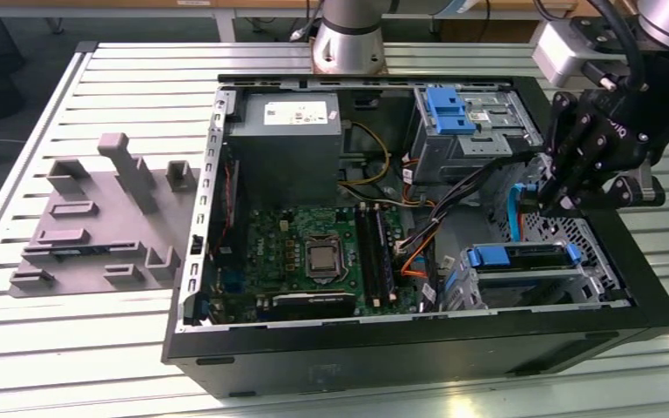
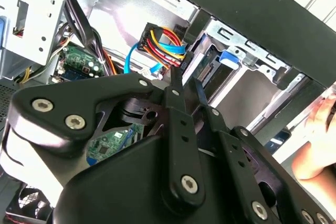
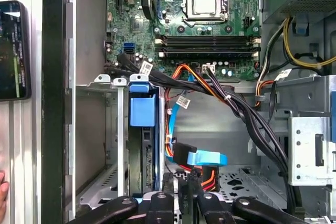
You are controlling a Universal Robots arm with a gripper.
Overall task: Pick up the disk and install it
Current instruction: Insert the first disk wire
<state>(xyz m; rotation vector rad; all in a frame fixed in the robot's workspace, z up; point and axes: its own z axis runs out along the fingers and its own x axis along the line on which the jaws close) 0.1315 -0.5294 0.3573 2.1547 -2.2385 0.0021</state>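
A: What are the fingers [image 2: 176, 85] doing?
B: They are sitting very close together, with only a thin gap. I am seeing nothing between them.
A: Where is the gripper [image 1: 552, 205] hanging?
B: Just inside the case [image 1: 428, 348], at the exterior view's right side. Red, yellow and blue wires [image 2: 163, 45] are lying right by its tips.
A: And the disk [image 1: 523, 272]?
B: It is sitting in the metal cage [image 1: 460, 292] in a corner of the case, near the gripper but apart from it. Its blue rail is showing on top.
A: Anything farther out?
B: The green board [image 1: 311, 252] is lying in the middle. Outside the wall, a hand [image 2: 315, 140] is showing, and a phone [image 3: 13, 51] too.
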